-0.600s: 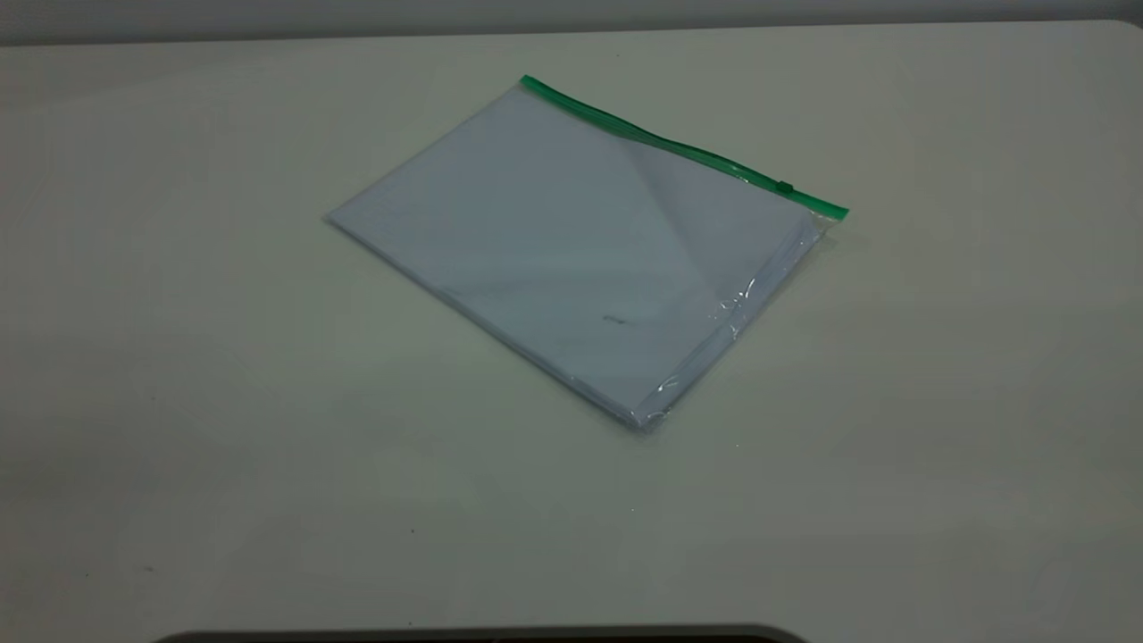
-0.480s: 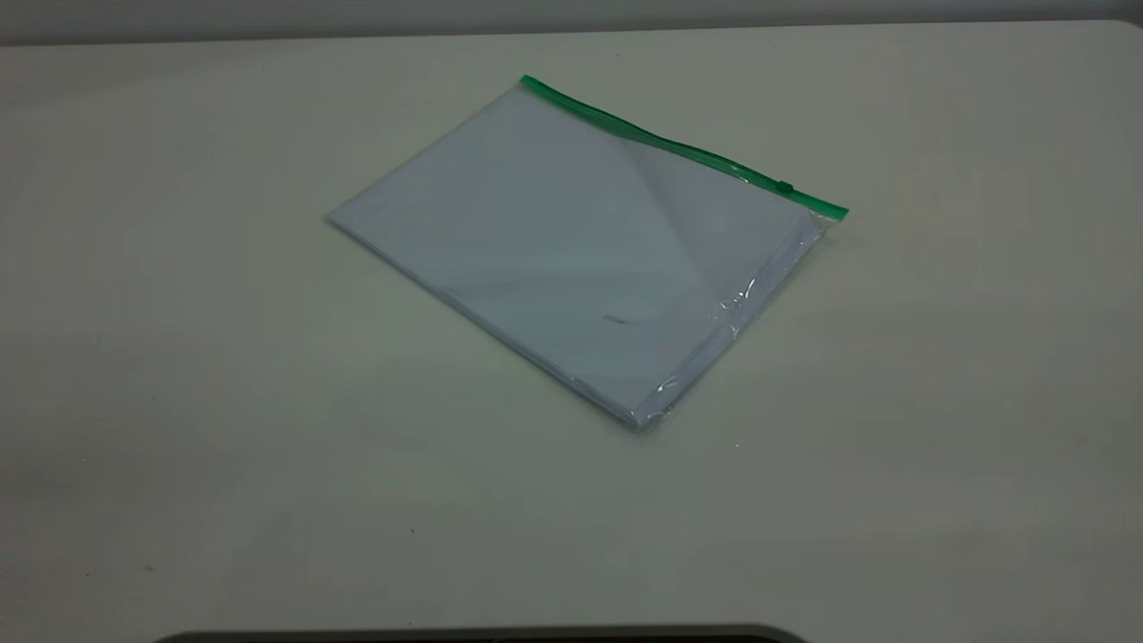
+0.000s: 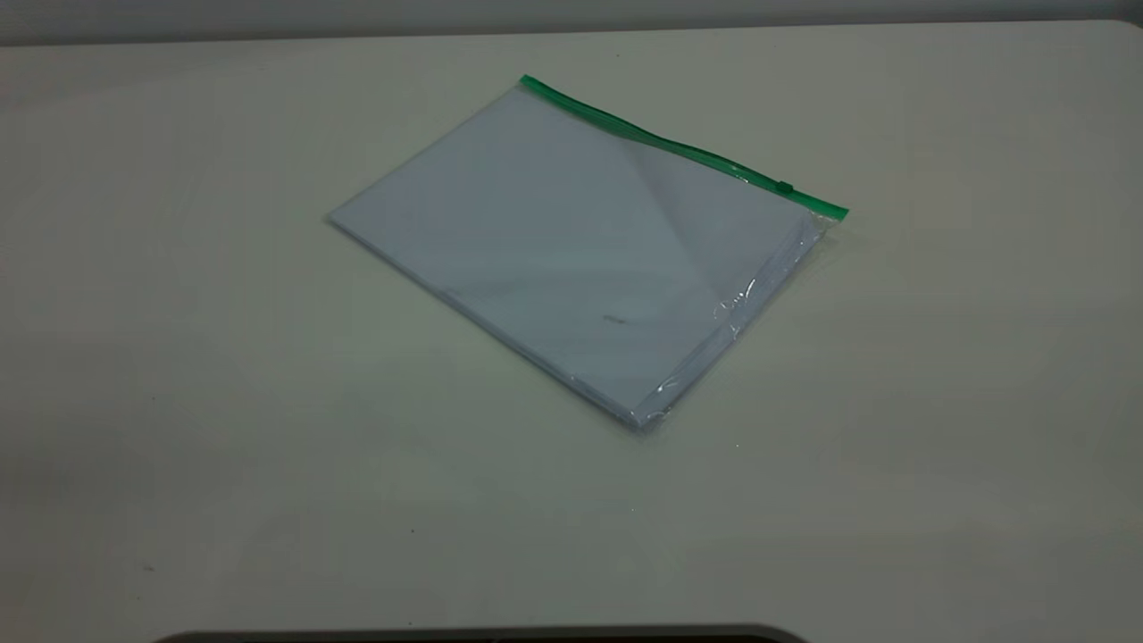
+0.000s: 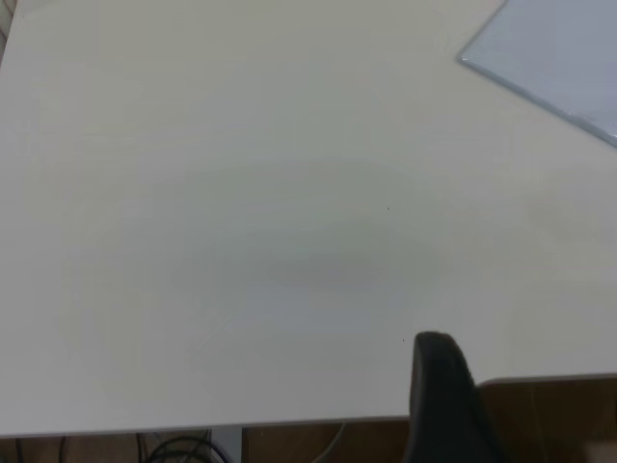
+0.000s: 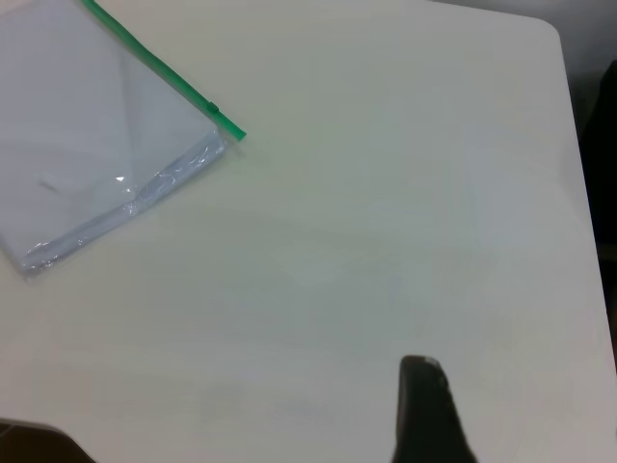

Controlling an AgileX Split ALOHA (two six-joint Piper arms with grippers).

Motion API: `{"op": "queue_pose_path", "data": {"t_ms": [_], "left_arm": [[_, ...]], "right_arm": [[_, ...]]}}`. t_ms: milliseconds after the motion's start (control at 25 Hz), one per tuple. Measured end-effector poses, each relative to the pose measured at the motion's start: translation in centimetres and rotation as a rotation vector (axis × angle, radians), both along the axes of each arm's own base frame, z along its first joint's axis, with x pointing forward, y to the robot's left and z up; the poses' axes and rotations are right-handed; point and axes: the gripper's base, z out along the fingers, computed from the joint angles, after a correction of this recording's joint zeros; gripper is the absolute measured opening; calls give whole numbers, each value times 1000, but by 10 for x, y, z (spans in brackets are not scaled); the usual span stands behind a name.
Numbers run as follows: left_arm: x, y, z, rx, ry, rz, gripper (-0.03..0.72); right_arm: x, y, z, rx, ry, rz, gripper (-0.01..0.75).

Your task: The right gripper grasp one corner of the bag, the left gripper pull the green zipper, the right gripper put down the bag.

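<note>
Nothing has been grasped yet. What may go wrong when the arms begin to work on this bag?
1. The bag lies flat on the table, so the right gripper may slide over its corner without catching it.
2. The slider on the green zipper is tiny and near the right end, so the left gripper could miss it.
3. The clear film is wrinkled at that end and may slip or tear.

No legible text anywhere.
</note>
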Motion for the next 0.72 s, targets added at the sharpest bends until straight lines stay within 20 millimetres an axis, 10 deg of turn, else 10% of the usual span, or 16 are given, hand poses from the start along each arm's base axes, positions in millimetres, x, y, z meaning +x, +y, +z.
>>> {"op": "queue_pose_path", "data": {"t_ms": [720], "left_arm": [[0, 1, 0, 5, 1, 6, 479]], "right_arm": [[0, 0, 0, 0, 0, 0, 499]]}}
